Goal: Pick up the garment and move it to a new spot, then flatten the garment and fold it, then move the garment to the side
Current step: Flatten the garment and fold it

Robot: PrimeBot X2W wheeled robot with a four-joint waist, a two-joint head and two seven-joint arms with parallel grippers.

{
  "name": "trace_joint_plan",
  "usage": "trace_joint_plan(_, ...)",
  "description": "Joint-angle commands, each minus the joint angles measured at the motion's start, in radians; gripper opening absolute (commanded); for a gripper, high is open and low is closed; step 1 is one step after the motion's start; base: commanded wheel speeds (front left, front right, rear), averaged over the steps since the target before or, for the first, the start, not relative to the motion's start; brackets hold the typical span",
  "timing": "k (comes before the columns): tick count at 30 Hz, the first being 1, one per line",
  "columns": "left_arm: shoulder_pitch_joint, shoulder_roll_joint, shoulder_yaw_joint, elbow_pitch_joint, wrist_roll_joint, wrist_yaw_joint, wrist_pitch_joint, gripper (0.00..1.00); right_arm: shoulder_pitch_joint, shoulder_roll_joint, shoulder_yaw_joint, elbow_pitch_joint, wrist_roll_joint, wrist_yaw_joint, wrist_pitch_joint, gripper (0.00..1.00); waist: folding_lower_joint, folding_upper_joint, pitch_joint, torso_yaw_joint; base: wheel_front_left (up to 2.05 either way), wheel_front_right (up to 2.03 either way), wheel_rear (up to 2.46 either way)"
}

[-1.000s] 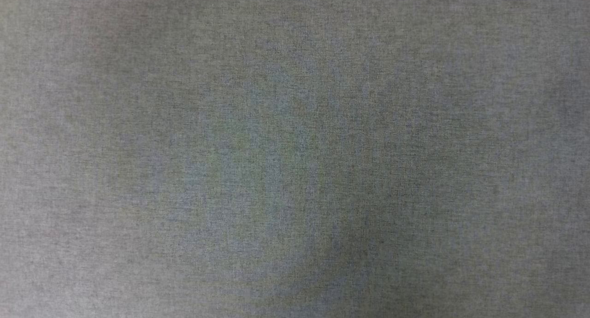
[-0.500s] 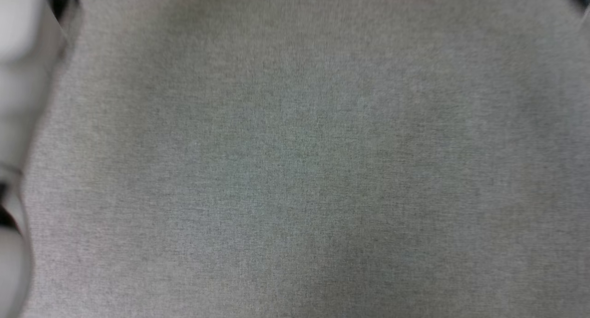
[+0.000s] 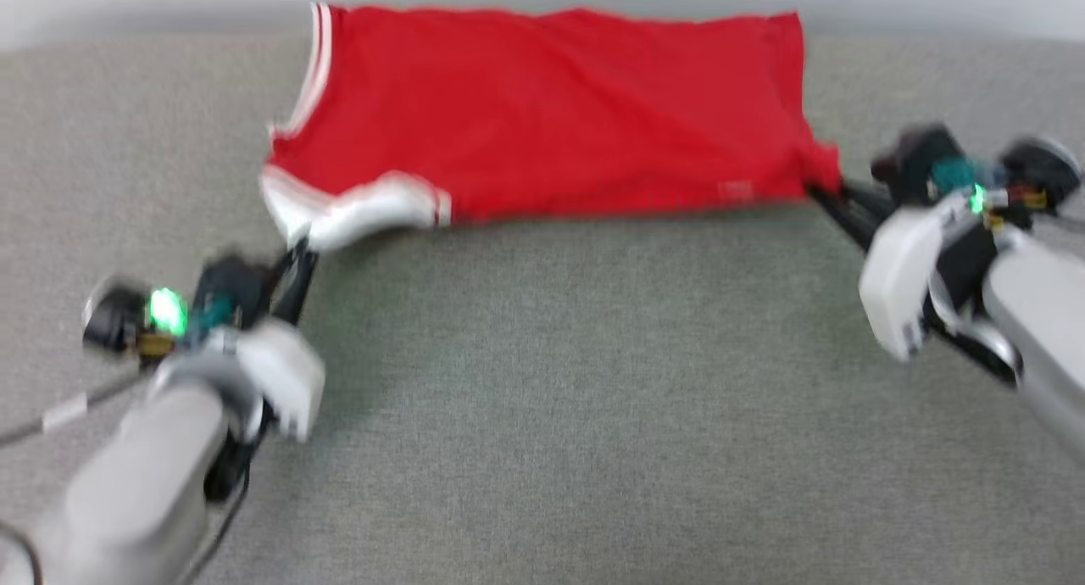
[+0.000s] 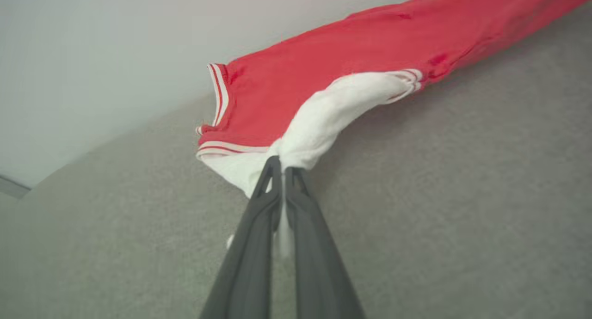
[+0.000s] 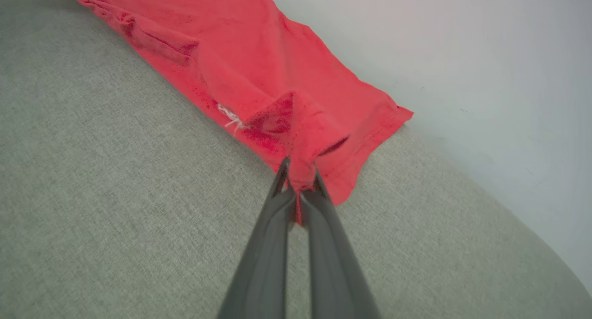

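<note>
The right pincer (image 5: 299, 171) has its two dark fingers (image 5: 263, 254) pressed together on a bunched corner of the red garment (image 5: 240, 51). From there the garment stretches to the upper left over the grey fabric worktop (image 5: 92, 194), with a pale plain backdrop (image 5: 485, 55) beyond it at the upper right.
</note>
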Motion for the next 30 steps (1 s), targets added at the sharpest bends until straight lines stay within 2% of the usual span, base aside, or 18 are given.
trace_joint_plan(1, 0.051, 0.016, 0.005, -0.025, -0.02, 0.016, 0.006, 0.0, 0.042, -0.018, 0.003, -0.017, 0.007, -0.001, 0.005, 0.0, 0.0001, 0.0, -0.051, -0.007, 0.0, 0.0, 0.0)
trace_joint_plan(8, 0.369, 0.112, -0.011, -0.267, -0.106, 0.109, 0.08, 0.0, 0.29, -0.143, -0.026, -0.168, 0.044, -0.001, 0.063, 0.0, 0.0001, 0.0, -0.151, -0.005, 0.0, 0.0, 0.0)
trace_joint_plan(12, 0.496, 0.126, -0.05, -0.365, -0.137, 0.138, 0.123, 0.0, 0.439, -0.194, -0.072, -0.252, 0.052, -0.001, 0.104, 0.0, 0.0001, 0.0, -0.19, -0.004, 0.0, 0.0, 0.0)
trace_joint_plan(17, 0.613, 0.137, -0.08, -0.414, -0.168, 0.172, 0.144, 0.0, 0.628, -0.237, -0.147, -0.35, 0.05, -0.001, 0.158, 0.0, 0.0001, 0.0, -0.237, -0.01, 0.0, 0.0, 0.0)
trace_joint_plan(23, 0.745, 0.14, -0.083, -0.458, -0.222, 0.224, 0.13, 0.0, 0.816, -0.249, -0.292, -0.41, 0.02, -0.001, 0.206, 0.0, 0.0001, 0.0, -0.273, -0.02, 0.0, 0.0, 0.0)
trace_joint_plan(30, 0.828, 0.139, -0.104, -0.49, -0.264, 0.226, 0.134, 0.0, 0.994, -0.225, -0.423, -0.491, -0.032, -0.001, 0.283, 0.0, 0.0001, 0.0, -0.293, -0.014, 0.0, 0.0, 0.0)
